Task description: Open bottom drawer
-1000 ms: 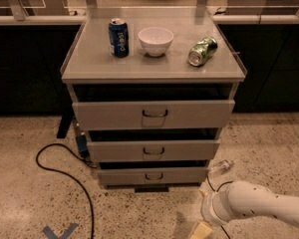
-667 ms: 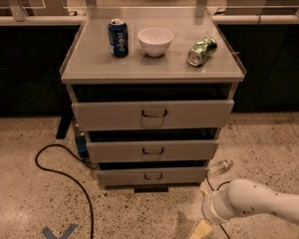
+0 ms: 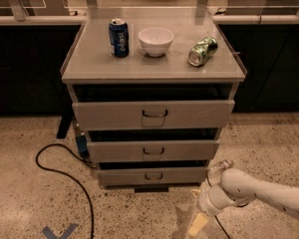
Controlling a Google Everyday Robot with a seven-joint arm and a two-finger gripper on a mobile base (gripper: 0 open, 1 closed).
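Observation:
The bottom drawer (image 3: 153, 176) is the lowest and narrowest grey front of the cabinet, with a small dark bar handle (image 3: 153, 176) at its centre. It stands slightly out, with a dark gap above it. My gripper (image 3: 199, 222) hangs low at the end of the white arm (image 3: 259, 190), near the floor, to the right of and in front of the drawer. It is apart from the handle.
Above are the mid-sized drawer (image 3: 153, 151) and the tallest drawer (image 3: 153, 114). On the cabinet top stand a blue can (image 3: 119, 38), a white bowl (image 3: 156, 41) and a green can lying on its side (image 3: 203, 51). A black cable (image 3: 65, 168) loops on the floor at left.
The arm and gripper have shifted slightly; the drawers have not moved.

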